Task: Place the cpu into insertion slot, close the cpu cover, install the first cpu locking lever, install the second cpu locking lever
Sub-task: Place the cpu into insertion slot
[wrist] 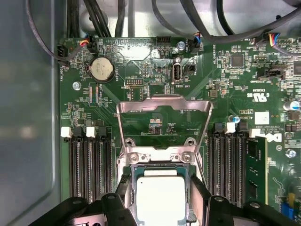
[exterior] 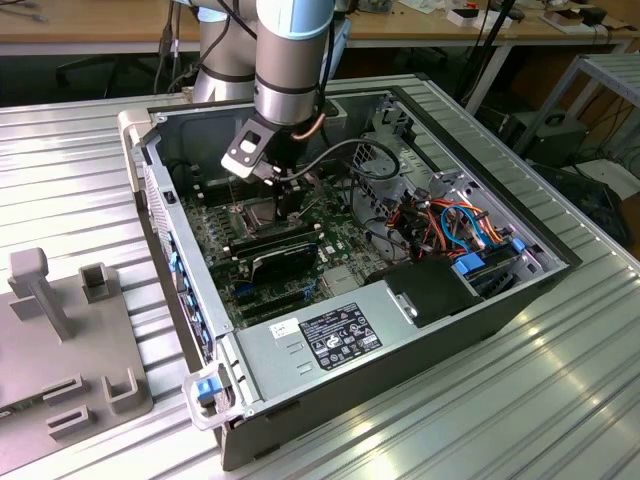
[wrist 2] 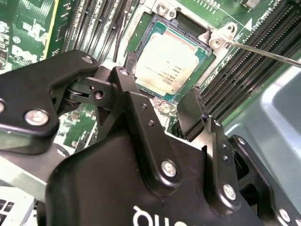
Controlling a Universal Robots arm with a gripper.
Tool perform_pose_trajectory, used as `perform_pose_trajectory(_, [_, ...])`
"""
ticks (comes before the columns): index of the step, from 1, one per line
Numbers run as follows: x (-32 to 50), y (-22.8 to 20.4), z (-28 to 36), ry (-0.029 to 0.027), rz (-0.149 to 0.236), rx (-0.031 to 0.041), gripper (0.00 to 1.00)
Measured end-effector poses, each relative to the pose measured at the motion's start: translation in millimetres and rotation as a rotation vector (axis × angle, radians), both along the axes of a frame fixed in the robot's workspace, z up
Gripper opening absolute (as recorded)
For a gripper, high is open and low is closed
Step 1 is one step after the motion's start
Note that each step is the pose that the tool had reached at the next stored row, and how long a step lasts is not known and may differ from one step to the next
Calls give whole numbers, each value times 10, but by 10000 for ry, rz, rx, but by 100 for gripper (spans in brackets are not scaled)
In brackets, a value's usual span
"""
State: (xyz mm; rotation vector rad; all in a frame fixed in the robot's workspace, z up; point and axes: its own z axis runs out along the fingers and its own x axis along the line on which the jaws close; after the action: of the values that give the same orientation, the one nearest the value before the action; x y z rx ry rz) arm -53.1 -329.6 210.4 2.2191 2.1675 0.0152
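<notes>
**First wrist view: cpu's in, cover's not down**

So the cpu (wrist: 160,200) is sitting flat in the slot (wrist: 133,186), silver-tan top up, with the black rim showing round it. The cover (wrist: 162,100) isn't closed. It stands tilted up off one edge of the slot, and you can see the green board (wrist: 235,84) through its cut-out. Long black memory slots (wrist: 89,165) run along two opposite sides of the slot. A coin battery (wrist: 102,69) sits on the board past the cover, away from the slot.

The tool (wrist: 161,188) hangs right over the slot, part open with nothing in it. Its black fingers (wrist 2: 134,101) are spread wider than the cpu, one to each side of the slot. I can't tell if they touch the frame.

In the second wrist view a thin metal lever (wrist 2: 263,49) runs out from a corner of the slot's frame, slanting across the memory slots.

In the exterior view the arm (exterior: 290,60) reaches down into the open case (exterior: 420,370), which lies on a ribbed metal worktop (exterior: 560,400). A grey fixture (exterior: 70,350) sits on the worktop outside the case, well apart from the slot.
</notes>
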Motion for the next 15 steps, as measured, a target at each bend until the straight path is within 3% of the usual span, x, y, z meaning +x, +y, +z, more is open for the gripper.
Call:
perform_pose_trajectory(3, [-5, 0, 82, 1, 2, 1, 62])
perform_pose_trajectory(8, [-23, 0, 97, -1, 1, 1, 60])
perform_pose_trajectory(14, [-26, 0, 102, 0, 1, 0, 24])
perform_pose_trajectory(15, [-26, 0, 102, 0, 1, 0, 24])
